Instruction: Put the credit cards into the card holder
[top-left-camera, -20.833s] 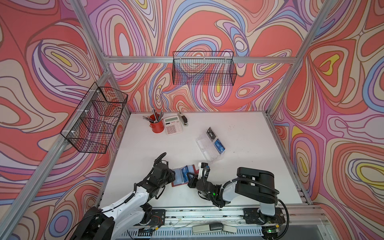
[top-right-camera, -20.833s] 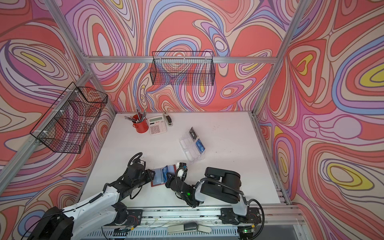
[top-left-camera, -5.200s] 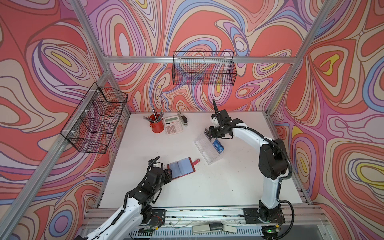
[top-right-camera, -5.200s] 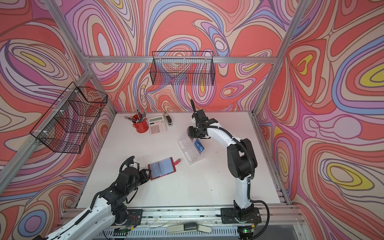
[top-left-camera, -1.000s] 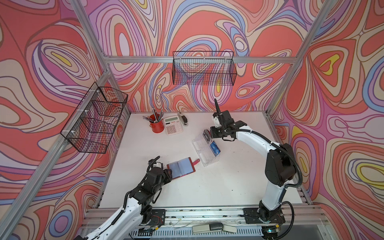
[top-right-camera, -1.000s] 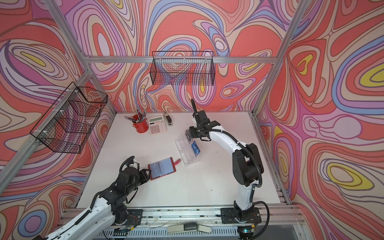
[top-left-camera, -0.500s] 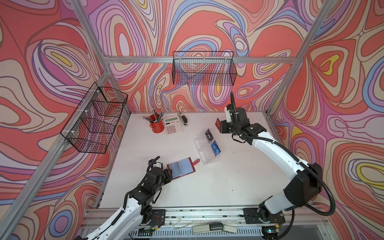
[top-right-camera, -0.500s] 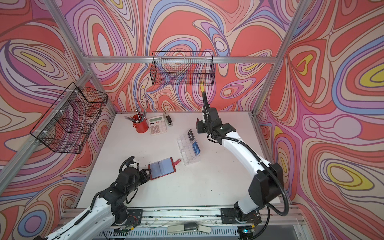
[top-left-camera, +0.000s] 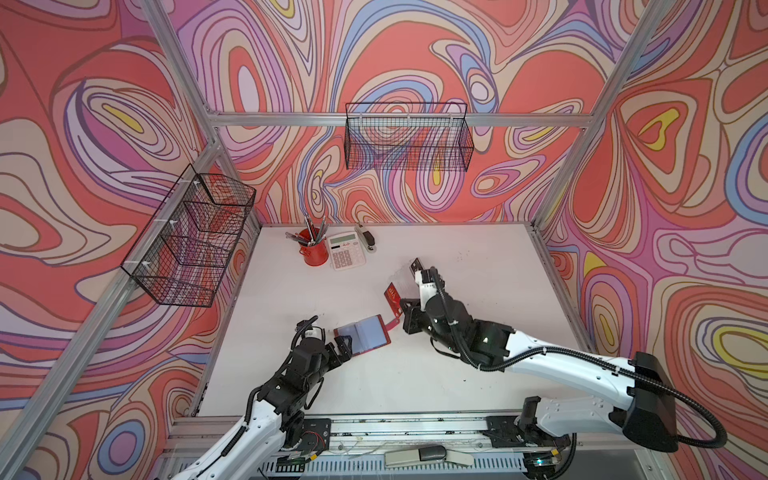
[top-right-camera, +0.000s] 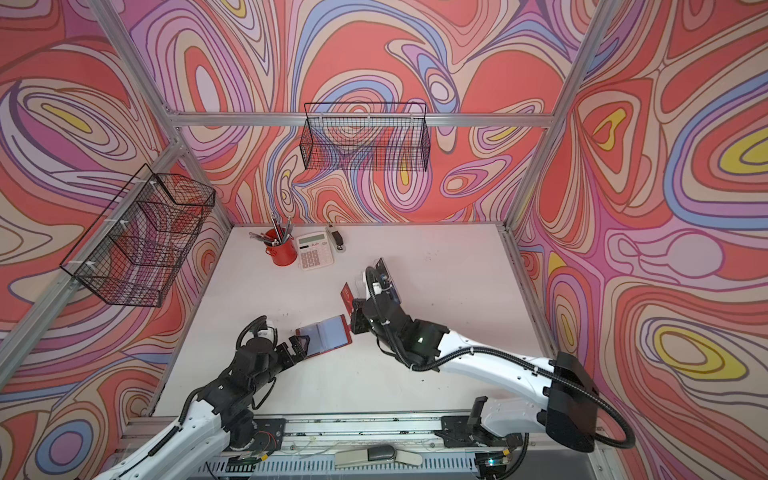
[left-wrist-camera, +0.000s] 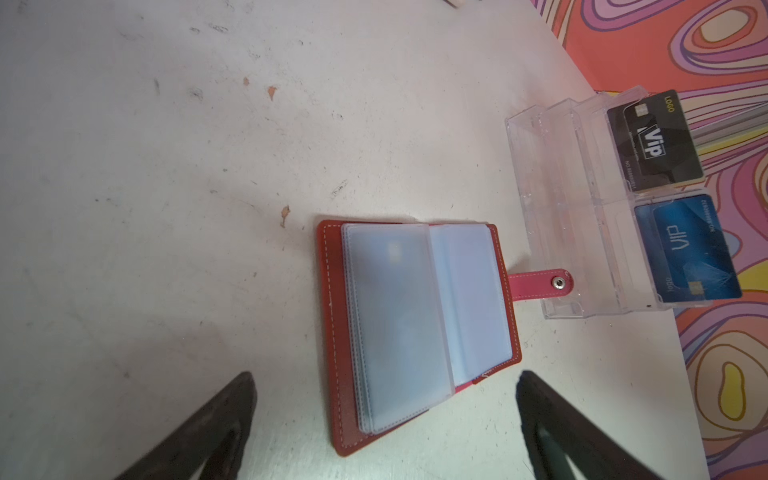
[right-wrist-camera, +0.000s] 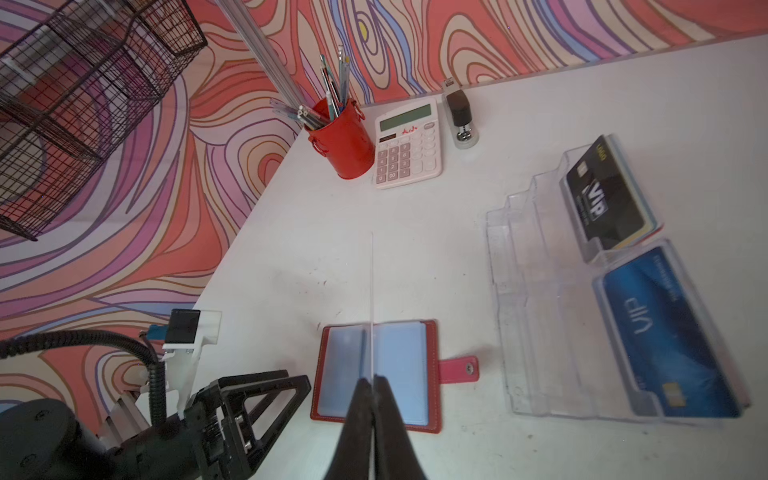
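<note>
A credit card (top-left-camera: 392, 300) arrives by the open card holder (left-wrist-camera: 415, 316)
The right gripper (right-wrist-camera: 372, 384) pinches it; the left gripper (top-left-camera: 343, 346) has spread wide.

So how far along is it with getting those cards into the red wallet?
Done: the card holder lies open on the table. In hand: the right fingers pinch a red card near it, while the left fingers stand open at its edge. Left: sliding that card into a sleeve, then the black card and blue card waiting in the clear stand. Open sleeves look empty.
</note>
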